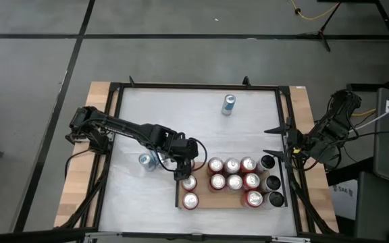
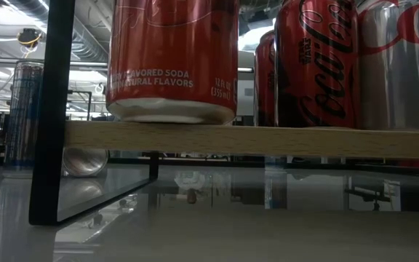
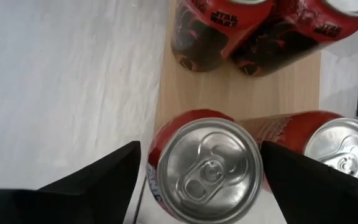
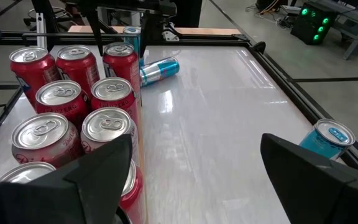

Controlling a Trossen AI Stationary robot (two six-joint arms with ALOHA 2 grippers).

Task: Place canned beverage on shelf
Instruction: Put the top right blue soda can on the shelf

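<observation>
the left gripper (image 1: 184, 170) hung over the left end of the flat light-brown wooden shelf (image 1: 204, 200), its dark fingers (image 3: 95, 180) spread wide to either side of an upright red soda can (image 3: 205, 165) standing on the board and, in the left wrist view, clear of its sides. a second red can (image 1: 190, 200) stood just beside it, more red and dark cans filling the shelf's right part. a blue-and-silver can (image 1: 148, 160) lay on the white tabletop (image 1: 181, 115) nearby, another blue can (image 1: 228, 104) upright well apart. the right gripper (image 1: 280, 143) waited open at the table's right edge.
</observation>
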